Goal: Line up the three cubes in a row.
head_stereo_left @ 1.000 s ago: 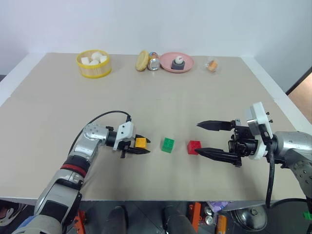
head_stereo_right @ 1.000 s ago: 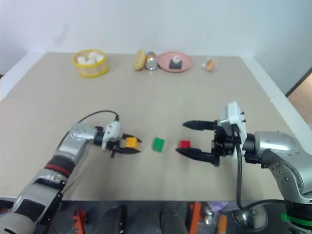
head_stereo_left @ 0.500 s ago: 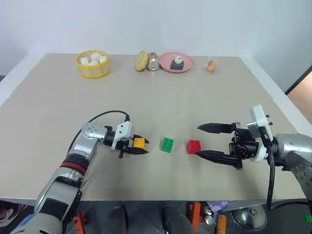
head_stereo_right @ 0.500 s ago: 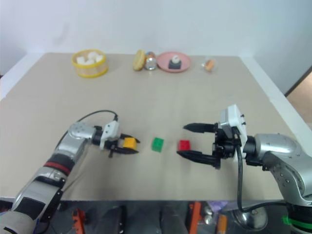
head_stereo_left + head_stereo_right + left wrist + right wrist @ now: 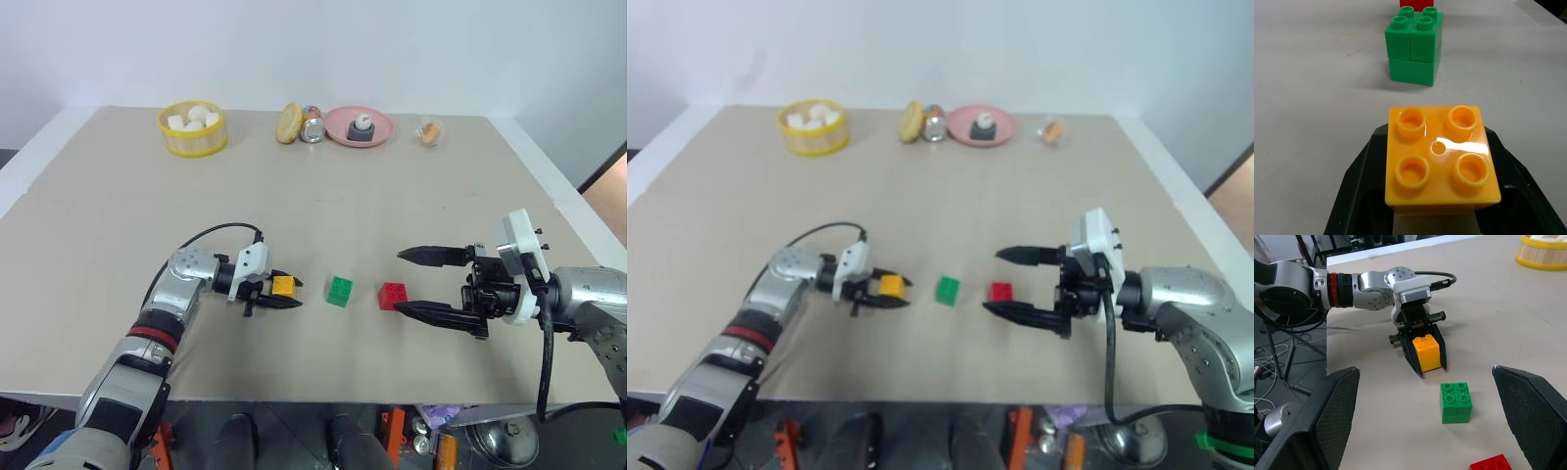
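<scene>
Three cubes sit in a rough row across the near part of the tan surface (image 5: 411, 196), studs up. On the left, my left pincer (image 5: 284, 294) is clenched on the orange-yellow cube (image 5: 283, 286), its two black fingers (image 5: 1442, 352) pressed against the cube's sides, the cube low on the surface. Just to the right of it, apart from it, stands the green cube (image 5: 339, 290), and a little farther right, also apart, the red cube (image 5: 392, 295). To the right of the red cube my right pincer (image 5: 419, 284) hangs released, jaws spread wide, one finger on the far side and one on the near side, tips pointing left toward the red cube and grasping nothing. Along the far edge, from left to right, are a yellow basket (image 5: 193, 131) of white chunks, a tan round thing (image 5: 287, 122) leaning beside a small can (image 5: 312, 124), a pink plate (image 5: 359, 126) bearing a dark block with a white ball, and a small orange item (image 5: 428, 131).
</scene>
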